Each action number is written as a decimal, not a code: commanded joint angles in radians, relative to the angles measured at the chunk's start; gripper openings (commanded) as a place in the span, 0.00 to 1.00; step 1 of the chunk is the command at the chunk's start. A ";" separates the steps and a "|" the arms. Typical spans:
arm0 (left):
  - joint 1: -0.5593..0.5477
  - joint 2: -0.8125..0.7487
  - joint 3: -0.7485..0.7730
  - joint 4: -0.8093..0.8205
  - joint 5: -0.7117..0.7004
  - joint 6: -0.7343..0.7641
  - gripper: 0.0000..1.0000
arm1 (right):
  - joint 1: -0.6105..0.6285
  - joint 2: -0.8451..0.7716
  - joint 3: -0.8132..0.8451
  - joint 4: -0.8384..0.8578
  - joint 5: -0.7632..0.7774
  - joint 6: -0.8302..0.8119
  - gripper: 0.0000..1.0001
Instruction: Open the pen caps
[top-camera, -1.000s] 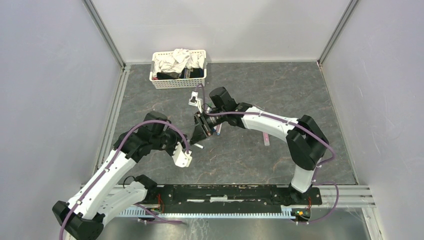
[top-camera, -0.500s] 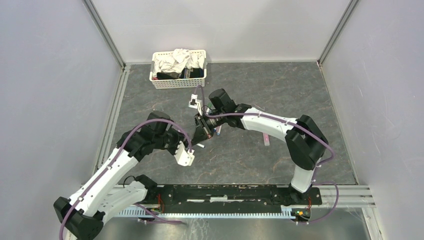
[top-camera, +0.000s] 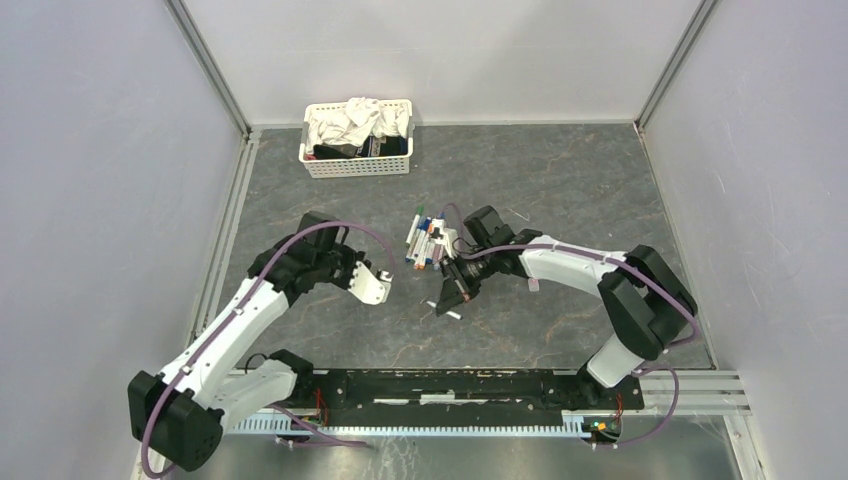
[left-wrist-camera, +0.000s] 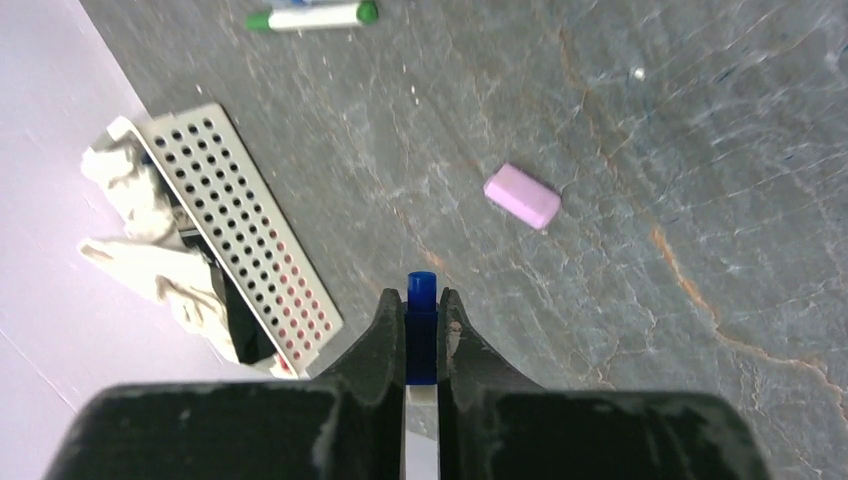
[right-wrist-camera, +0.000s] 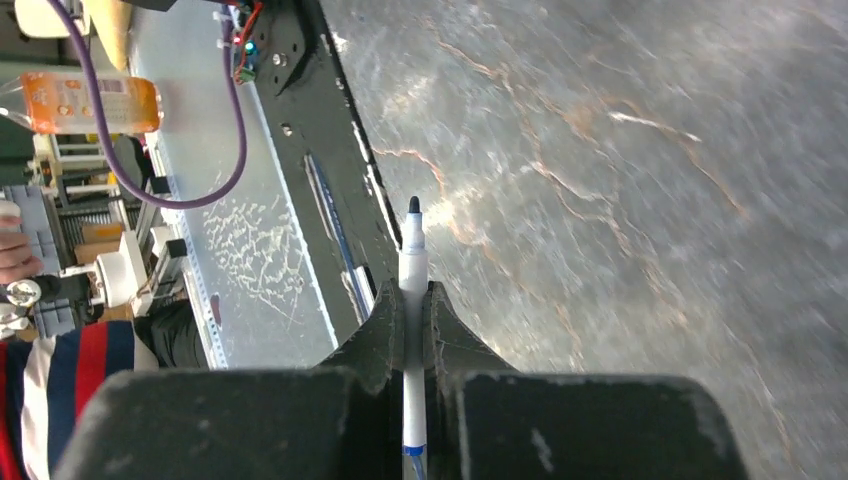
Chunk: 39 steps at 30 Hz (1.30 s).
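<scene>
My left gripper (top-camera: 383, 278) (left-wrist-camera: 421, 318) is shut on a short blue pen cap (left-wrist-camera: 421, 330), held above the table left of centre. My right gripper (top-camera: 452, 293) (right-wrist-camera: 413, 300) is shut on a white pen barrel (right-wrist-camera: 413, 265) whose dark tip (right-wrist-camera: 413, 205) is bare; a blue band shows at its rear end. The two grippers are apart. A cluster of several capped pens (top-camera: 424, 240) lies on the table just beyond the right gripper. One green-ended pen (left-wrist-camera: 312, 16) shows at the top of the left wrist view.
A white perforated basket of cloths (top-camera: 357, 140) (left-wrist-camera: 245, 240) stands at the back left. A small lilac block (left-wrist-camera: 521, 196) lies on the grey table. A small lilac piece (top-camera: 533, 284) lies beside the right forearm. The black base rail (top-camera: 460, 385) runs along the near edge.
The grippers, together on one pen before, have pulled apart. The blue cap has stayed in the left gripper and the barrel in the right. The right gripper has moved nearer, uncovering the pen cluster.
</scene>
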 joint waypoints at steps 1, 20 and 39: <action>0.040 0.044 0.004 0.056 -0.046 -0.002 0.02 | -0.074 -0.097 -0.004 -0.032 0.079 -0.035 0.00; 0.047 0.541 0.101 0.232 -0.044 -0.643 0.02 | -0.231 -0.050 -0.082 0.005 0.977 0.100 0.00; 0.082 0.623 0.144 0.256 0.026 -0.813 0.50 | -0.231 -0.001 -0.092 0.051 1.045 0.092 0.33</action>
